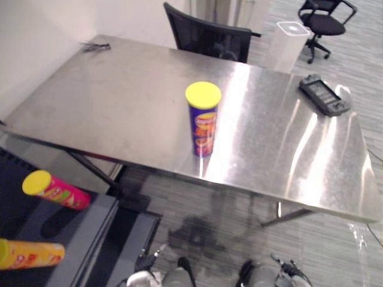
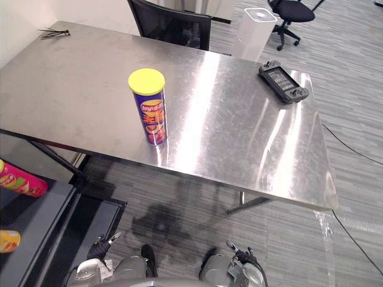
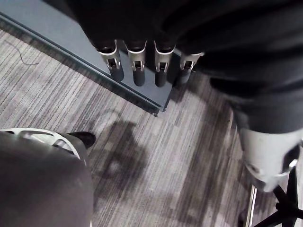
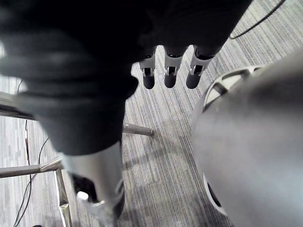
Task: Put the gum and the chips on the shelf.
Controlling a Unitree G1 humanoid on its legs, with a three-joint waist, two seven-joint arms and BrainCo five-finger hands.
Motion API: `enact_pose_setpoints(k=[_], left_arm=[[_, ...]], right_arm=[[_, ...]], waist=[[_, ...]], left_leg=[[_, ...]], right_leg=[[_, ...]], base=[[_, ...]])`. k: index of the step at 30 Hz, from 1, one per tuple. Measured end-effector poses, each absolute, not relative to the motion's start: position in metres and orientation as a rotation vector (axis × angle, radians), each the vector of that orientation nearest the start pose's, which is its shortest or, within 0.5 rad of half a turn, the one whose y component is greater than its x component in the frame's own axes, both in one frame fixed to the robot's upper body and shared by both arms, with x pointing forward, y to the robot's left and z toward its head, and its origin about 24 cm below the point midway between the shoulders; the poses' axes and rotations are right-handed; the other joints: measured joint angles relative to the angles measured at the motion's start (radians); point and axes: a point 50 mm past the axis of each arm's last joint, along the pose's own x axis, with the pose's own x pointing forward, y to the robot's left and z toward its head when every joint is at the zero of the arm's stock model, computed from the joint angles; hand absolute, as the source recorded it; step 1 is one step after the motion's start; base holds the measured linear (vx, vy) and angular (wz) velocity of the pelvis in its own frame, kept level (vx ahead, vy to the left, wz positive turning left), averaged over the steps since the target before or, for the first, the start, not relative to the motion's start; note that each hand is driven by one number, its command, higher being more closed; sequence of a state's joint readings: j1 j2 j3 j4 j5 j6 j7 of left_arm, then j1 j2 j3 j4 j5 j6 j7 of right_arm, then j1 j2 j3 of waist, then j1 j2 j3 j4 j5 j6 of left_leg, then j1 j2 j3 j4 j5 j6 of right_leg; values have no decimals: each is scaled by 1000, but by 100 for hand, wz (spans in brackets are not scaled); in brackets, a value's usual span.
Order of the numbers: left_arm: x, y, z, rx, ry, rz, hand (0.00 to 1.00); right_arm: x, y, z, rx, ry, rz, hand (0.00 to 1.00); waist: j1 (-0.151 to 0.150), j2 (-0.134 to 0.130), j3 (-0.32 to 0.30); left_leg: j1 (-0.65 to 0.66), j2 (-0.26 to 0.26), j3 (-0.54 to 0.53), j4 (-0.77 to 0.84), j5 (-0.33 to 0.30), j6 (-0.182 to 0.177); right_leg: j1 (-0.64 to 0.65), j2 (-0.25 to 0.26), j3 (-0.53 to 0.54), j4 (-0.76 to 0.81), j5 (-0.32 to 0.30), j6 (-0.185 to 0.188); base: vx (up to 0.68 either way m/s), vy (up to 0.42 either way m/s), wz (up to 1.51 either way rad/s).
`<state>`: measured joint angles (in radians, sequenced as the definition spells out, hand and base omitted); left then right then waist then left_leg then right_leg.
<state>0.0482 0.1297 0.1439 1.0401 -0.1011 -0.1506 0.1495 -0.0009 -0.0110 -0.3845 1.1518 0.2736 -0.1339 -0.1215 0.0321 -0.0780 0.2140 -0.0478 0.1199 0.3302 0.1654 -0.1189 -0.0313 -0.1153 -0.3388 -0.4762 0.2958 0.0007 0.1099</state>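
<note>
Chips can (image 1: pixel 203 119) with a yellow lid stands up straight on the desk (image 1: pixel 119 101). It is close to the front edge, about in the middle, so I think it is easy for you to reach. A game pad (image 1: pixel 325 95) lies by the back right corner, out of the way.

Low down on the robot's left is the shelf (image 1: pixel 84 239). A pink can (image 1: pixel 60 192) and an orange can (image 1: pixel 33 254) stand upright there.

The left hand (image 3: pixel 137 66) hangs by the shelf's edge, fingers straight, holding nothing. The right hand (image 4: pixel 168 71) hangs over the floor, fingers straight and empty as well. Both hands are low, under the desk's level and well apart from the chips can. I think you need to lift a hand up to it.
</note>
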Motion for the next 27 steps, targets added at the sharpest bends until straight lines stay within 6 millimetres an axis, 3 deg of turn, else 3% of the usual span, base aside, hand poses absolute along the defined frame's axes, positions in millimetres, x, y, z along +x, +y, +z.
enact_pose_setpoints(k=[2,5,7,11,17,22,24,26,27], left_arm=[[112,225,-148,31,935,403,0],[110,222,-150,26,954,401,0],[108,223,-151,25,957,405,0],[104,227,-151,22,965,423,0],[100,224,-154,8,988,426,0],[94,224,-156,-22,1008,455,0],[91,220,-158,-44,1016,459,0],[79,223,-159,-54,1038,481,0],[77,224,-159,-53,1043,484,0]], right_arm=[[104,-207,-160,348,982,-640,0],[100,-212,-160,360,983,-670,0],[86,-213,-163,375,1018,-704,0],[80,-217,-164,412,1021,-764,0],[67,-225,-165,489,1015,-888,0],[41,-244,-165,723,923,-1219,0],[24,-262,-162,864,835,-1443,0],[12,-294,-152,1016,630,-1692,0],[9,-304,-148,1036,580,-1739,0]], waist=[[0,19,-19],[-3,39,-25],[1,36,-34],[-1,19,-55],[-2,34,-65],[-11,45,-73],[-22,56,-86],[-38,66,-104],[-47,68,-110]], left_leg=[[-1,23,-9,-42,33,-41],[3,53,-10,-78,65,-66],[28,83,-12,-116,83,-90],[45,95,0,-158,103,-105],[88,81,47,-183,103,-108],[110,72,77,-182,91,-107],[112,71,86,-181,74,-105],[121,64,100,-179,61,-101],[121,62,101,-178,59,-100]], right_leg=[[42,58,-35,-132,-31,-10],[59,115,-53,-195,-26,-12],[102,168,-66,-265,-16,-22],[118,203,-61,-328,6,-28],[141,205,-24,-380,38,-25],[156,206,-2,-400,49,-25],[155,208,2,-400,49,-25],[153,203,21,-400,51,-22],[153,202,22,-400,51,-22]], base=[[42,-272,-10],[8,-194,-5],[24,-162,3],[41,-64,-10],[74,37,-18],[34,18,-14],[28,33,-7],[18,57,-21],[17,46,-11]])
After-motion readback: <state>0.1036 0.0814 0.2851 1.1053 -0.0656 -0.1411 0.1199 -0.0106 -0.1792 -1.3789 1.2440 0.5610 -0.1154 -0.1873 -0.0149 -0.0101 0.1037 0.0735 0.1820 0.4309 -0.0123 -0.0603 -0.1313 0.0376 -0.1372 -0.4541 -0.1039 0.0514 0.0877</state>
